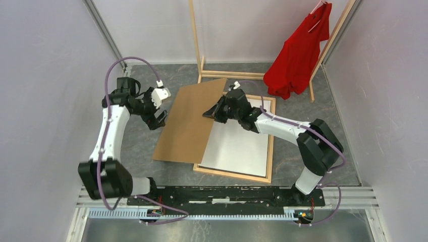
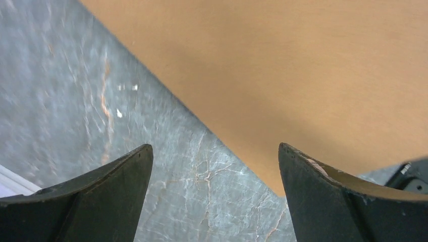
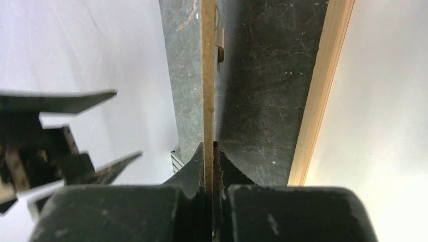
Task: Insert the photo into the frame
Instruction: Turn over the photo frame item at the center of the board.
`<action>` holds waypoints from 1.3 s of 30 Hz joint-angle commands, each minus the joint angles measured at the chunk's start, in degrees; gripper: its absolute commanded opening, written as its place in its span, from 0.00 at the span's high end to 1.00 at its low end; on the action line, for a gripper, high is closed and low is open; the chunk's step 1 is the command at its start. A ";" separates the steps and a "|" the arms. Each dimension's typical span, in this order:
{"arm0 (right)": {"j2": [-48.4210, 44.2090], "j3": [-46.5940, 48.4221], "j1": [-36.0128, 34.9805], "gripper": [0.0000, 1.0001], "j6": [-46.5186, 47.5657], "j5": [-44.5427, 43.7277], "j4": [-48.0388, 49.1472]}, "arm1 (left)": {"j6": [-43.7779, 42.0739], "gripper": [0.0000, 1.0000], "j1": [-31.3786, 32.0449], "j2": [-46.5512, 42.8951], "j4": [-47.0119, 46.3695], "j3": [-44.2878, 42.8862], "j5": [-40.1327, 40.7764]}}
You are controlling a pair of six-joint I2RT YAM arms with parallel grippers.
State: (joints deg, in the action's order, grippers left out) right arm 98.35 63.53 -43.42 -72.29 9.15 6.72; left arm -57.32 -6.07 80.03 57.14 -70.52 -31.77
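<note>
The light wood frame (image 1: pixel 271 151) lies flat on the floor right of centre. Inside it a white sheet faces up, the photo (image 1: pixel 239 146) showing its plain reverse. A brown cardboard backing board (image 1: pixel 189 121) is held up on the left and overlaps the frame's left side. My right gripper (image 1: pixel 209 113) is shut on the board's right edge. The right wrist view shows the board (image 3: pixel 207 75) edge-on between the closed jaws of that gripper (image 3: pixel 208 146), with the frame rail (image 3: pixel 323 85) beside it. My left gripper (image 1: pixel 161 108) stands open at the board's left edge, holding nothing (image 2: pixel 214 146).
A tall wooden rack (image 1: pixel 197 40) stands at the back with a red shirt (image 1: pixel 298 55) hanging on its right side. Pale walls close in on both sides. Grey marbled floor (image 1: pixel 136 146) shows to the left of the board.
</note>
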 commanded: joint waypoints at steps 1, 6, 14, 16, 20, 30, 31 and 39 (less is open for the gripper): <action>-7.63 0.86 1.45 1.00 -2.75 0.77 3.92 | -16.73 0.00 2.76 -10.38 14.66 0.18 -8.07; -10.89 -3.83 4.77 1.00 -10.73 1.73 10.75 | -26.55 0.00 5.27 -23.02 21.64 3.01 -9.31; -10.80 -3.74 6.40 1.00 -18.22 5.09 15.13 | -35.48 0.00 5.36 -32.48 23.73 6.21 -9.90; -11.33 -4.34 6.35 1.00 -18.82 5.29 15.62 | -37.16 0.00 5.36 -33.46 23.77 6.42 -9.46; -10.83 -4.90 6.22 1.00 -21.39 8.51 18.05 | -34.99 0.00 5.36 -38.60 11.50 9.84 -10.03; -12.06 -6.15 5.80 1.00 -24.48 11.61 21.46 | -34.57 0.18 5.42 -49.67 -14.28 21.45 -7.18; -12.19 -6.01 5.79 1.00 -24.29 11.83 20.84 | -33.40 0.21 5.38 -50.44 -17.43 22.61 -6.85; -14.14 -5.78 5.45 0.79 -22.74 12.87 18.87 | -40.54 0.74 5.41 -52.67 -22.65 26.53 -7.65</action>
State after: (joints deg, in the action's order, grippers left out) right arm 88.55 56.75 -37.47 -95.59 19.07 20.32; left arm -93.21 -0.78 27.97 41.63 -44.14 -38.59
